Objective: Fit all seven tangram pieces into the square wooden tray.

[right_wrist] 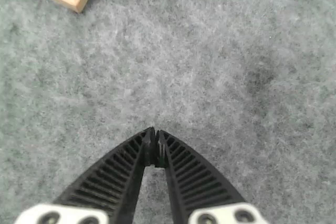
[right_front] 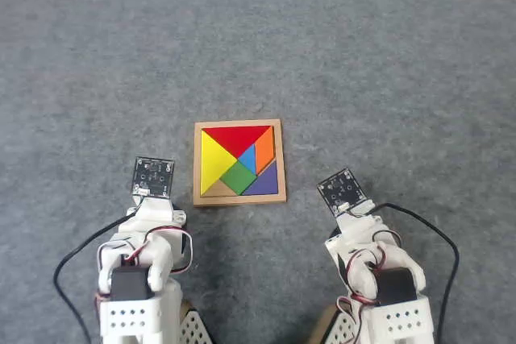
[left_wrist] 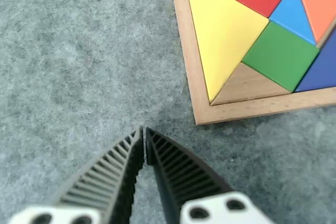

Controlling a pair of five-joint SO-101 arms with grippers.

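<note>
1. High view, looking down: you see one square wooden tray [right_front: 239,198] lying flat in the middle of a grey felt-like cloth [right_front: 387,78]. It sits between two arms and a little beyond them.
2. Inside the tray you can count six coloured pieces, one of each, lying flat and edge to edge.
   - A large red triangle [right_front: 236,138] runs along the far side.
   - A large yellow triangle [right_front: 212,163] runs along the left side.
   - A small blue triangle [right_front: 248,159] sits at the centre.
   - An orange parallelogram [right_front: 264,151] lies against the right side.
   - A green square [right_front: 237,176] sits just nearer than centre.
   - A purple triangle [right_front: 264,181] fills the near right corner.
3. One wood-coloured triangle [right_front: 214,190] fills the near left corner. You cannot tell whether it is a plain wooden piece or bare tray floor.
4. The left arm [right_front: 149,235] stands at the near left of the tray. In the left wrist view, the left gripper [left_wrist: 143,132] has its two black fingers pressed together at the tips. It hangs over cloth just beside the tray's near left corner.
5. The right arm [right_front: 371,255] stands at the near right. In the right wrist view, the right gripper [right_wrist: 156,132] is likewise pinched together over cloth, well apart from the tray corner.
</note>
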